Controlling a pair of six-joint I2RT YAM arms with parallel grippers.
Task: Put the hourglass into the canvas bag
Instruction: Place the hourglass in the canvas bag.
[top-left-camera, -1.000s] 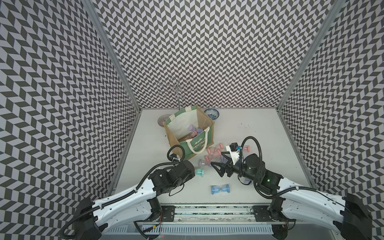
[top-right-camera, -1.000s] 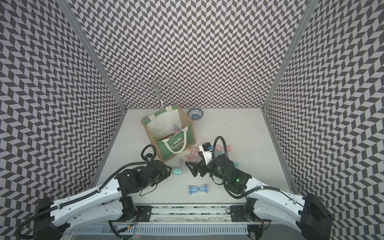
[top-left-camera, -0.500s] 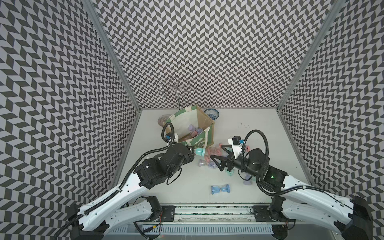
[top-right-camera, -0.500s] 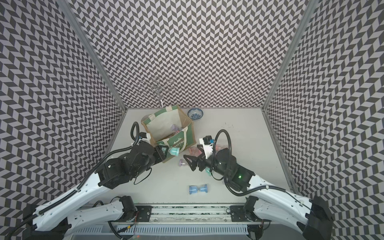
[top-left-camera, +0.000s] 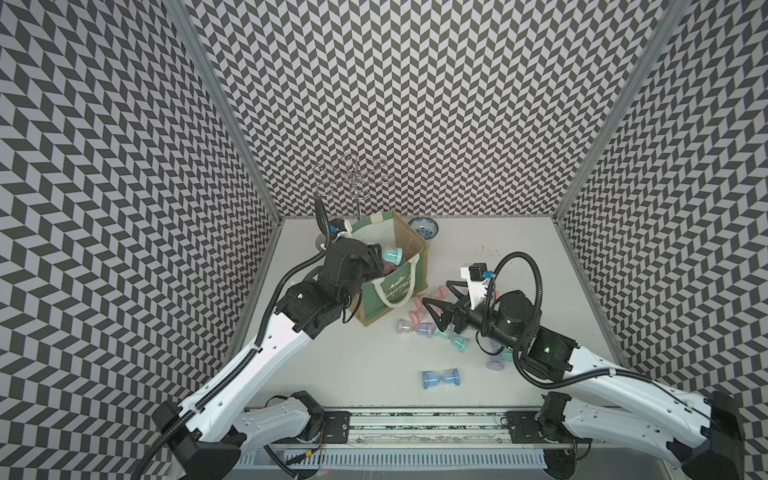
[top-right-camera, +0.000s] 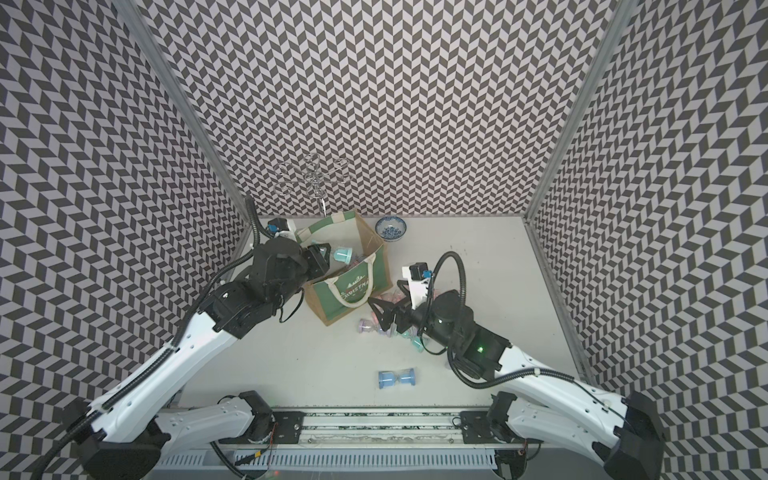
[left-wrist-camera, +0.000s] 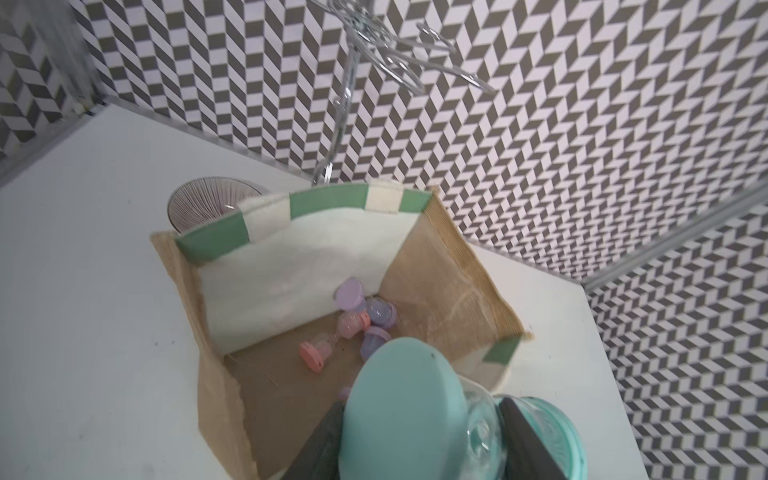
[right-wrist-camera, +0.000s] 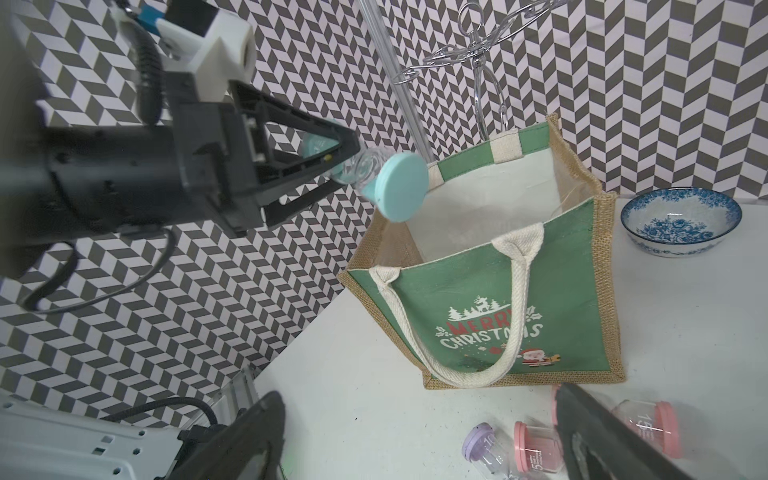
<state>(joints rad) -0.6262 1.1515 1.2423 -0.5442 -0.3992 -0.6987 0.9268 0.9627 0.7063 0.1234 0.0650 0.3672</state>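
Near the front of the table (top-left-camera: 374, 365) a blue hourglass (top-left-camera: 440, 379) is lying on its side, and just beyond it the right gripper (top-left-camera: 436, 291) is hovering with jaws spread wide and empty over scattered pink and lilac hourglasses (top-left-camera: 415, 328). Farther back the left gripper (right-wrist-camera: 345, 166) is clenching a teal hourglass (right-wrist-camera: 399, 187) by its glass middle, holding it tilted above the open canvas bag (top-left-camera: 376, 309), where more hourglasses (left-wrist-camera: 357, 316) are lying on the bottom. A patterned bowl (top-left-camera: 424, 227) is sitting behind the bag.
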